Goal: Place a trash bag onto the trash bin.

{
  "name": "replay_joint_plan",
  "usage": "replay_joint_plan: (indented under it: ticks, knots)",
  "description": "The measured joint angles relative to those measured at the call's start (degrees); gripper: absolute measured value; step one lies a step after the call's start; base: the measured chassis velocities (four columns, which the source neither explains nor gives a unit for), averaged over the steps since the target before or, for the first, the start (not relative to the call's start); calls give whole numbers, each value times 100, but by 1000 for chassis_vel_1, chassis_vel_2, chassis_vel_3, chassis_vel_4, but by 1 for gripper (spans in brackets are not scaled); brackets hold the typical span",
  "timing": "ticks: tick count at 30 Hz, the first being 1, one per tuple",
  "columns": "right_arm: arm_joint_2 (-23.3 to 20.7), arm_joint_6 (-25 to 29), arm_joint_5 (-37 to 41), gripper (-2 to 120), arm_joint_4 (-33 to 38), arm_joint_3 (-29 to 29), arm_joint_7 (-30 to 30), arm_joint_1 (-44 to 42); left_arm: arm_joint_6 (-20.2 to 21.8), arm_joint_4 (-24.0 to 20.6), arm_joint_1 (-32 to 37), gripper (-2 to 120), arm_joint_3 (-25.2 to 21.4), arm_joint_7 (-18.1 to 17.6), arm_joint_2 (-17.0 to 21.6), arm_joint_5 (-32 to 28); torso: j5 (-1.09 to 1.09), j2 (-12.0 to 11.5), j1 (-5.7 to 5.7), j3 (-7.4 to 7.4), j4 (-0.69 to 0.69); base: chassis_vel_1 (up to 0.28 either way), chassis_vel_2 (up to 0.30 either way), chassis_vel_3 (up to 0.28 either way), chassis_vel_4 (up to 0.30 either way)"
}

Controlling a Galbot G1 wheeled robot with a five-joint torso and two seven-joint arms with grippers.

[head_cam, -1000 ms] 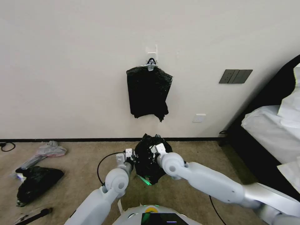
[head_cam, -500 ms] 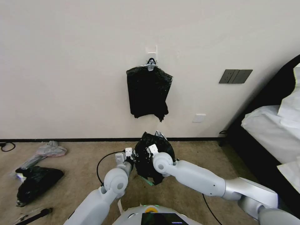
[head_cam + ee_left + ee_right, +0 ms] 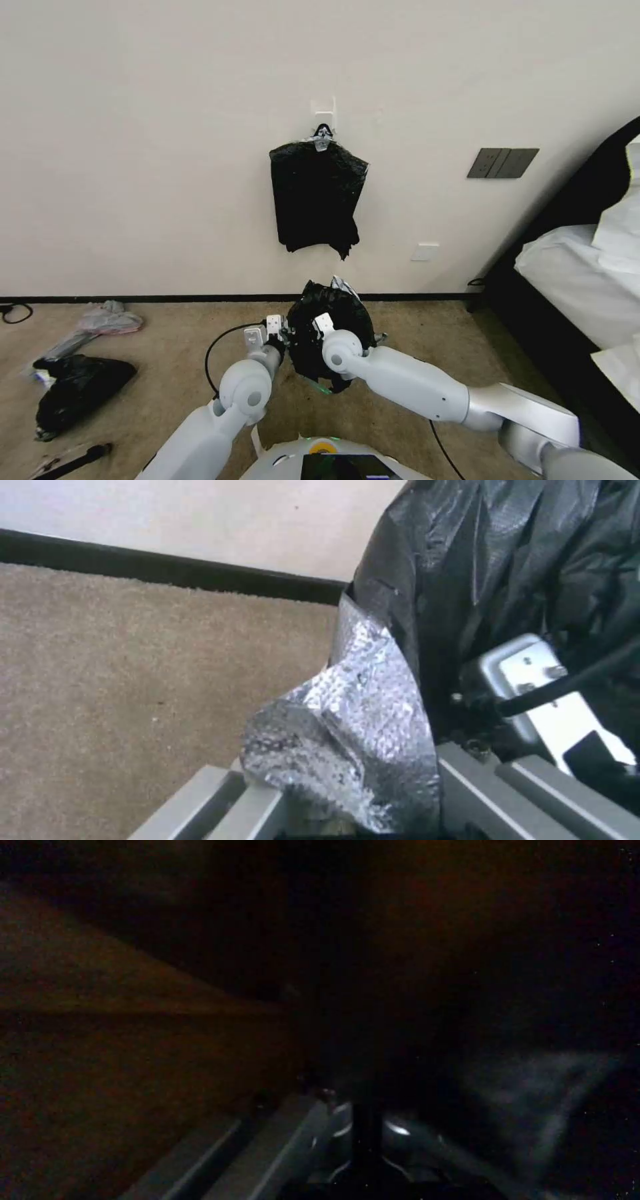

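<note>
The trash bag (image 3: 330, 327), black and crinkly, hangs bunched between my two arms above the carpet, close to the wall. My left gripper (image 3: 283, 331) is at the bag's left edge. In the left wrist view a silvery fold of the trash bag (image 3: 360, 730) sits pinched in my left gripper (image 3: 347, 805). My right gripper (image 3: 328, 319) is pushed into the bag from the right, and its wrist view is dark, as if inside the plastic. The trash bin is hidden by the bag; a small green glint (image 3: 325, 388) shows below the bag's lower edge.
A flat bundle of black bags (image 3: 317, 197) hangs from a wall clip straight ahead. On the carpet at the left lie a lumpy black sack (image 3: 77, 390) and grey plastic (image 3: 100, 323). A bed (image 3: 580, 267) stands at the right.
My right arm has swung leftward and its wrist has gone deeper into the bag, which now bulges wider on that side. The left arm has hardly moved.
</note>
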Motion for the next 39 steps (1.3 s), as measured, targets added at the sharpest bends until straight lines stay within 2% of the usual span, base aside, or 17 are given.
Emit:
replay_joint_plan:
  ticks: [15,30,33,36,37,39]
  knots:
    - [368,0,-152,0,-584,-124,-38,19,33,-50,49,0,-21,0,17,-84,0,0,0,0,0,0,0,0,0]
    - [424,0,-257,0,-882,-132,-111,22,49,-76,66,0,-39,0,60,-142,0,0,0,0,0,0,0,0,0]
    - [377,0,-225,0,-744,-98,-122,10,50,-58,65,0,-48,0,72,-142,0,0,0,0,0,0,0,0,0]
    - [126,5,35,14,-44,-33,-120,11,88,148,-23,0,-82,-24,42,-228,0,0,0,0,1,0,0,0,0]
    - [126,5,35,14,-44,-33,-120,11,88,148,-23,0,-82,-24,42,-228,0,0,0,0,1,0,0,0,0]
    - [-130,8,254,24,522,32,-120,-9,143,328,-113,0,-95,-83,-9,-317,0,0,0,0,0,0,0,0,0]
